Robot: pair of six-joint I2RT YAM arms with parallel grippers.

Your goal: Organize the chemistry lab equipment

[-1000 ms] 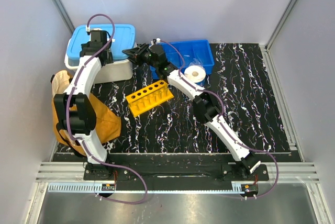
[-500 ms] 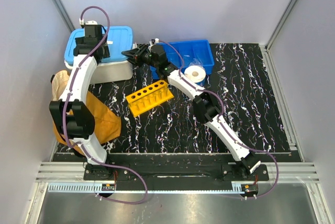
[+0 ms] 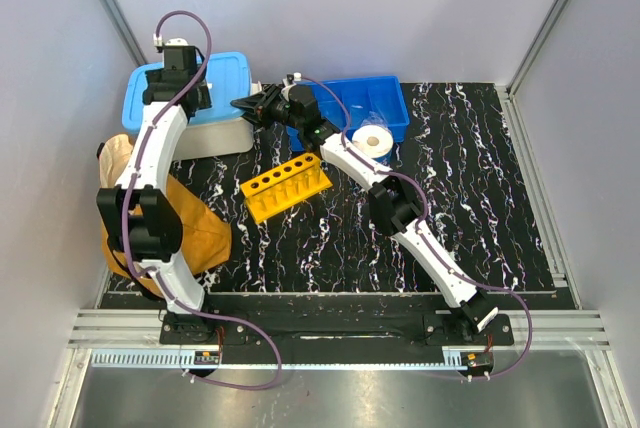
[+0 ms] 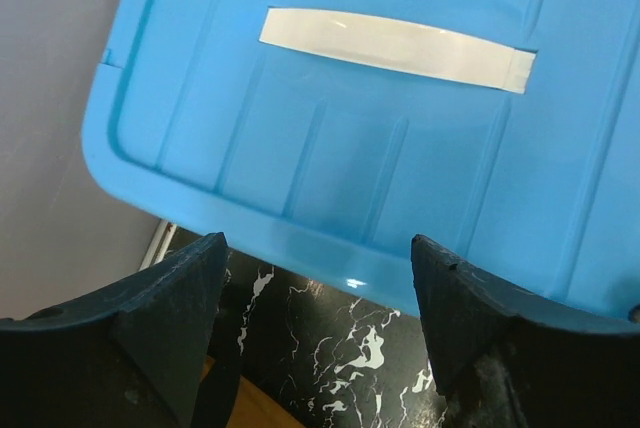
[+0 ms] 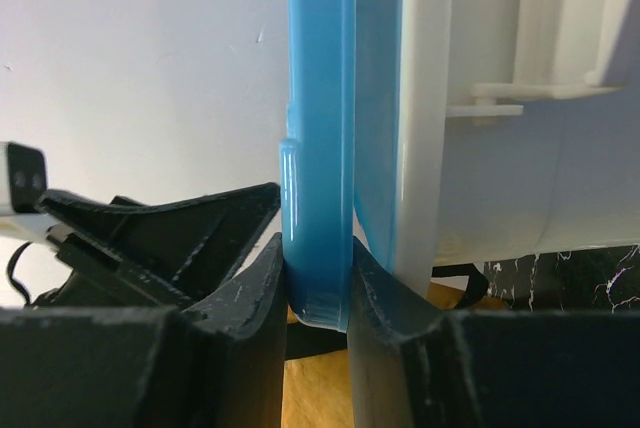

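The yellow test-tube rack (image 3: 285, 186) lies on the black marbled mat at centre left. A white storage box (image 3: 215, 136) with a blue lid (image 3: 225, 73) stands at the far left. My right gripper (image 3: 247, 103) is shut on the lid's right edge; in the right wrist view (image 5: 318, 283) both fingers pinch the blue rim (image 5: 318, 148) beside the white box wall (image 5: 480, 148). My left gripper (image 3: 177, 96) hovers open over the lid's left part. In the left wrist view (image 4: 320, 288) it is empty above the lid (image 4: 400, 148) and its white handle (image 4: 395, 43). No dark tubes, goggles or small yellow piece can be made out.
A blue bin (image 3: 390, 93) stands at the back centre with a white paper roll (image 3: 372, 140) at its front edge. A tan-yellow bag (image 3: 190, 228) lies at the left by the left arm. Grey walls close in left, back and right.
My left gripper has risen over the lid. The lid has shifted slightly left. The right gripper keeps its hold on the lid's edge.
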